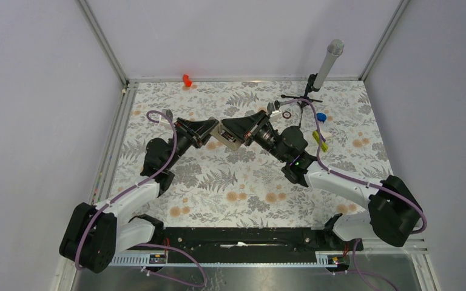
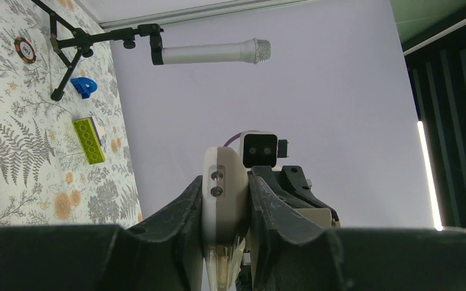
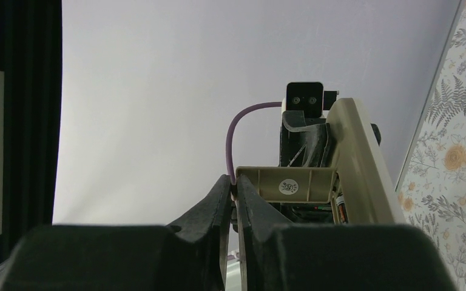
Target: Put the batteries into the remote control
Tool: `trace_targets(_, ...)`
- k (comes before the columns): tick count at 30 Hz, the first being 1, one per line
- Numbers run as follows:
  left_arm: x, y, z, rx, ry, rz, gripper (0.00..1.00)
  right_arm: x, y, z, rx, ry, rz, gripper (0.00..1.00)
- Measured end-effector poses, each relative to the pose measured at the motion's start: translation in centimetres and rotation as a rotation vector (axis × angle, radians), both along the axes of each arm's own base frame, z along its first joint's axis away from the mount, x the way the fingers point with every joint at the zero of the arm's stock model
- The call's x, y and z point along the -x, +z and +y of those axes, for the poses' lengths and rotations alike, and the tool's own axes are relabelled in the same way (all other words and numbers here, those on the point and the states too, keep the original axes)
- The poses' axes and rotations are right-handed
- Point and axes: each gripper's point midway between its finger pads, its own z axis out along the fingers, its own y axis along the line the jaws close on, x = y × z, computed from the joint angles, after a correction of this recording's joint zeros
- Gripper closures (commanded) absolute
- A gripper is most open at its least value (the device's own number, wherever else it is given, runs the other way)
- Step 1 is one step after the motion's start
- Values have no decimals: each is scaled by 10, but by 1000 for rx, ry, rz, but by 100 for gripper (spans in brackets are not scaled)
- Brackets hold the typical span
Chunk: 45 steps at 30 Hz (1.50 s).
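The remote (image 2: 221, 194) is held in the air above the middle of the table (image 1: 249, 194), with the left pincer (image 2: 226, 182) clamped across its white body. The right pincer (image 3: 235, 182) has its fingers almost together on a thin edge of the opened back. The step in hand appears to be work at the battery bay. Whether the batteries are seated cannot be told, so the next move calls for a steady left hold and a small, precise right motion.

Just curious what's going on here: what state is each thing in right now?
Remote: held off the table between both arms.
Left end effector: clamped shut on the remote.
Right end effector: nearly shut, pinching the remote's edge.
Microphone: mounted on its stand, tilted.
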Motion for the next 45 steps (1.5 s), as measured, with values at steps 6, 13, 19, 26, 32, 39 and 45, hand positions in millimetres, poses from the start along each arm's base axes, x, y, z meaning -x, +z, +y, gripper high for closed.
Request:
trace_targets(6, -2, -2, -1, 5, -1, 6, 100, 1, -3, -7, 33, -24, 34, 83)
trace_targets(13, -3, -3, -1, 6, -2, 12, 100, 2, -8, -14, 66, -45, 71, 83)
trace_targets(19, -4, -5, -1, 4, 3, 17, 100, 6, -14, -18, 85, -45, 92, 83)
trace_targets(26, -5, -6, -1, 2, 4, 19, 100, 10, -20, -23, 106, -49, 115, 83)
trace_targets(32, -5, -6, -1, 0, 5, 17, 100, 12, -24, -25, 121, -49, 146, 83)
trace_targets(39, -7, -9, -1, -6, 8, 24, 100, 13, -30, -26, 133, -44, 174, 83)
trace_targets(45, -8, -11, -1, -9, 13, 28, 100, 16, -36, -27, 154, -39, 204, 82)
